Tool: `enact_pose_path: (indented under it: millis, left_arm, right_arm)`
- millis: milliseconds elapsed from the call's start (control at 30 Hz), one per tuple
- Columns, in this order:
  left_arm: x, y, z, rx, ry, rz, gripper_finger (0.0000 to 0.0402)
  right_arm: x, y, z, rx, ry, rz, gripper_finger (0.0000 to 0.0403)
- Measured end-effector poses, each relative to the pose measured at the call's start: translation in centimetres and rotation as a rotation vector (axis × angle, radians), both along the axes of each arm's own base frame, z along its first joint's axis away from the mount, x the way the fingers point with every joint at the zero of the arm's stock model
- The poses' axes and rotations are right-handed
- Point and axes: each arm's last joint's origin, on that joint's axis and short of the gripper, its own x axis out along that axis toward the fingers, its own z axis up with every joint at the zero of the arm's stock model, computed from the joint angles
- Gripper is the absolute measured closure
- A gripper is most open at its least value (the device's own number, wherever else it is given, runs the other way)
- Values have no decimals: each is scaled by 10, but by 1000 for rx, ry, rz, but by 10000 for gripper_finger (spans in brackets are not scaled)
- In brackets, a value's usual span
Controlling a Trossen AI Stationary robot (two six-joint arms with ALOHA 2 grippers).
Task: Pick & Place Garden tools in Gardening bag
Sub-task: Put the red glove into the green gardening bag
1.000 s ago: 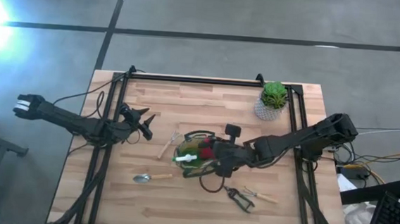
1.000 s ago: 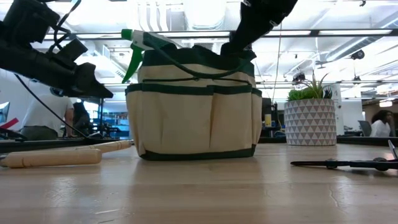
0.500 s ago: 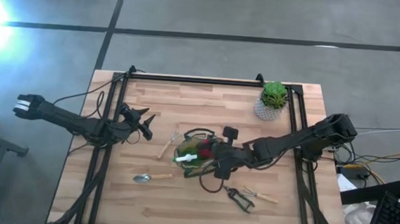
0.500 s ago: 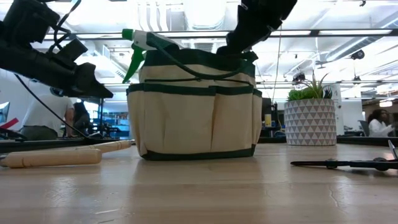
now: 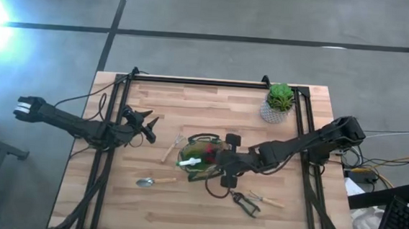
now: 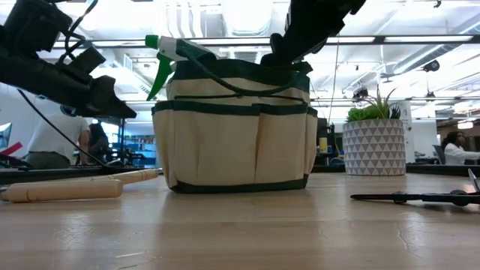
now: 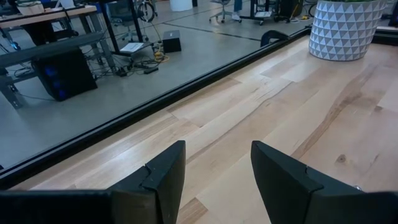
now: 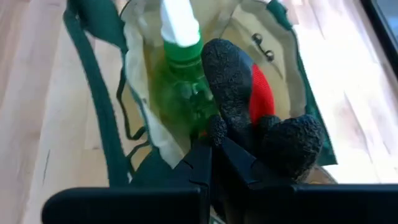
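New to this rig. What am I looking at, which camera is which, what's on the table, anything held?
Two robot arms work at a wooden table. One camera looks straight down, one sits at table height, one rides on each wrist. The bag holds a green spray bottle and a red-and-black glove. The right gripper is shut at the bag's mouth, against the glove; a hold is unclear. The left gripper waits open, empty. Outside lie shears, a trowel, two other wooden-handled tools and a potted plant.
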Motion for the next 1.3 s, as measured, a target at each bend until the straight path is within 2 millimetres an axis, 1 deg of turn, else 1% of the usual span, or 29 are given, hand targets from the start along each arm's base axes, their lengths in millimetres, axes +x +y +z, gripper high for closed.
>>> enact_pose_path:
  millis: [267,967,1100,1300]
  left_arm:
    - [0,0,0,0,0,0,216]
    - [0,0,0,0,1,0,216]
    - [0,0,0,0,0,0,216]
    - [0,0,0,0,0,0,216]
  right_arm:
    - [1,-5,-2,43,16,3,394]
    - [1,-12,-5,37,30,-24,393]
    - [1,-12,-5,37,30,-24,372]
    - [1,-12,-5,34,30,-21,320]
